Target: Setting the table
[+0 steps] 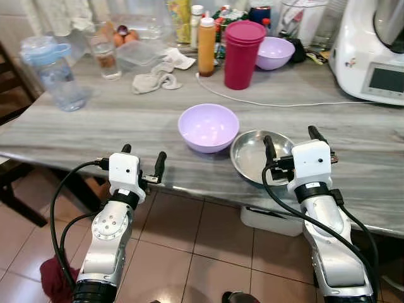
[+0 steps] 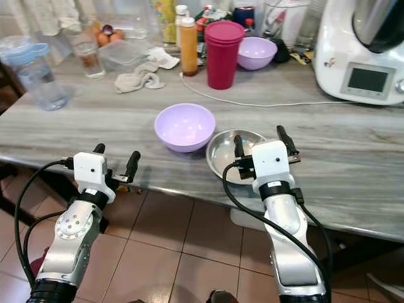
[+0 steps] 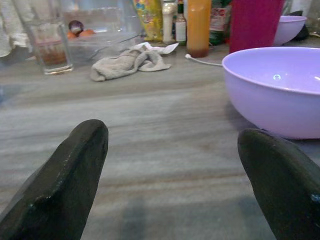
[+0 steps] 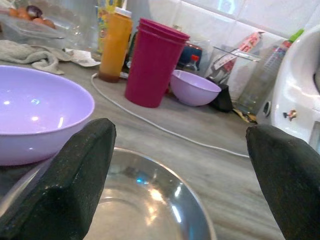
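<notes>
- We take the lilac bowl (image 1: pixel 208 127) as our landmark: it sits upright near the front edge of the grey counter (image 1: pixel 95 132), mouth up and empty.
- Touching that bowl on its right side, or very nearly so, lies the steel bowl (image 1: pixel 257 156), shallower and closer to the counter edge; we cannot tell for sure whether the rims meet.
- Our right gripper (image 1: pixel 289 142) hovers over the near right rim of the steel bowl, fingers spread wide with nothing between them. In the right wrist view the steel bowl lies directly ahead and below, the lilac bowl off to one side.
- Our left gripper (image 1: pixel 143 159) hangs at the counter edge, to the left of the lilac bowl and slightly nearer us, fingers also apart and empty.
- The relation that matters: the steel bowl lies straight in front of the right gripper, while the lilac bowl lies forward and to the right of the left gripper. We judge that each arm has its own bowl in reach.
- Both bowls are round, so no long axis governs the grasp; a rim pinch seems the likely approach.
- Well behind the lilac bowl stand a stack of magenta cups (image 1: pixel 244 53), a second lilac bowl (image 1: pixel 275 52) and an orange sauce bottle (image 1: pixel 206 46).
</notes>
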